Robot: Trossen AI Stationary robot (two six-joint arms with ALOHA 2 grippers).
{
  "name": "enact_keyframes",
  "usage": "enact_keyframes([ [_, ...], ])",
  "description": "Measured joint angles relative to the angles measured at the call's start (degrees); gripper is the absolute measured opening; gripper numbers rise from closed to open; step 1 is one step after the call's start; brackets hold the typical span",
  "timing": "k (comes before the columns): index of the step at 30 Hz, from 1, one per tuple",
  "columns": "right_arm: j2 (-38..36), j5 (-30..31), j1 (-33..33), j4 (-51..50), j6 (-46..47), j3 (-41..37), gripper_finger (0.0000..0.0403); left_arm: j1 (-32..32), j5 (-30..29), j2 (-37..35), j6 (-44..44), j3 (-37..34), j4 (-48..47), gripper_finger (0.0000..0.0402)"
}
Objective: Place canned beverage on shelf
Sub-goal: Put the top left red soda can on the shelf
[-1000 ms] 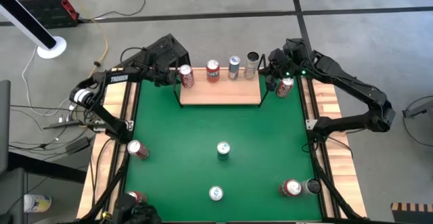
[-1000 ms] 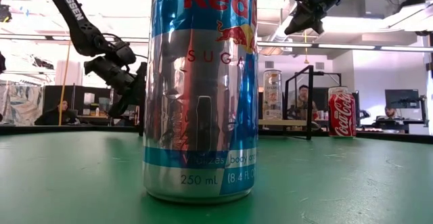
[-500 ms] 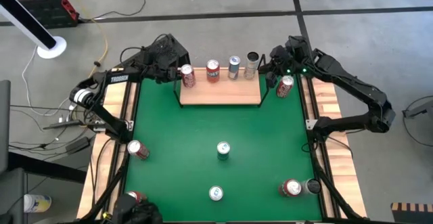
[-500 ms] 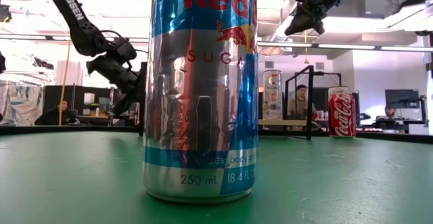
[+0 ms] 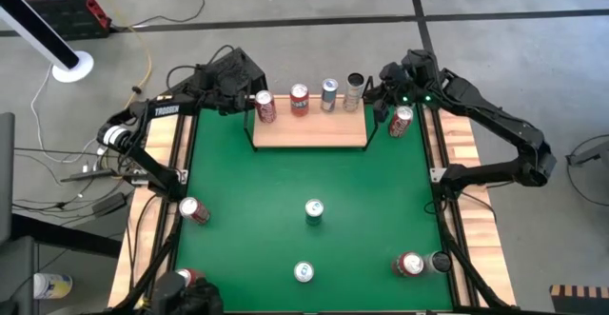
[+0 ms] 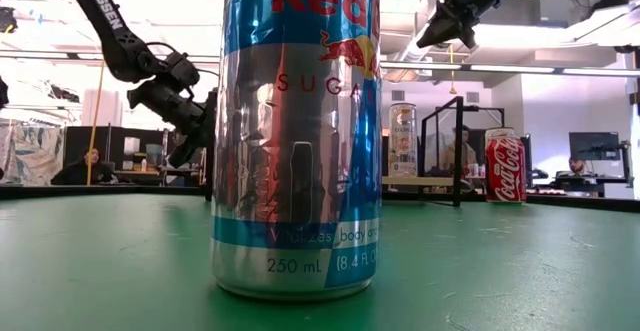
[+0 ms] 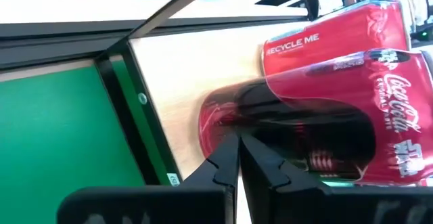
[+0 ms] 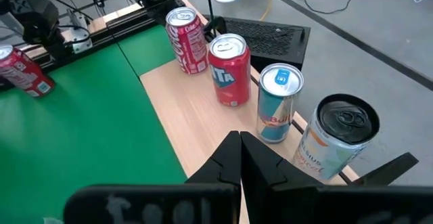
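The shelf is a light-wood board at the table's far edge. Along its far side stand a red Coca-Cola can, a red can, a Red Bull can and a dark-topped can. My left gripper is shut, level at the Coca-Cola can's left side; in the left wrist view its fingertips are right at the can. My right gripper is shut and empty, raised above the shelf's right end. Another red can stands on the table right of the shelf. My left gripper's shut fingertips point level from the table's left at the Coca-Cola can's side near its base. The can stands upright on the shelf. I cannot tell whether the fingertips touch it.
Several more cans are on the green table: a red one standing at the left, one in the middle, one near the front, two at the front right. The front can fills the low view.
My left gripper has risen a little beside the Coca-Cola can.
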Motion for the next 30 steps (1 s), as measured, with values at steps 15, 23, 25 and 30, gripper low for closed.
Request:
enact_keyframes([
  [15, 21.9, -4.4, 11.3, 11.4, 0.0, 13.5, 0.0025, 2.0, -6.1, -9.1, -0.1, 0.1, -0.2, 0.0],
  [23, 41.0, -5.8, 14.1, 7.8, -0.2, 32.7, 0.0024, 1.9, -6.3, -10.1, 0.2, 0.1, -0.2, 0.0],
  [25, 45.2, -5.8, 14.8, 7.4, -1.2, 37.0, 0.0024, 1.9, -6.4, -10.1, 0.7, 0.1, -0.3, 0.0],
  [30, 54.4, -5.9, 16.8, 5.1, -1.5, 47.1, 0.0024, 1.9, -6.2, -10.1, 2.1, 0.1, -0.2, 0.0],
])
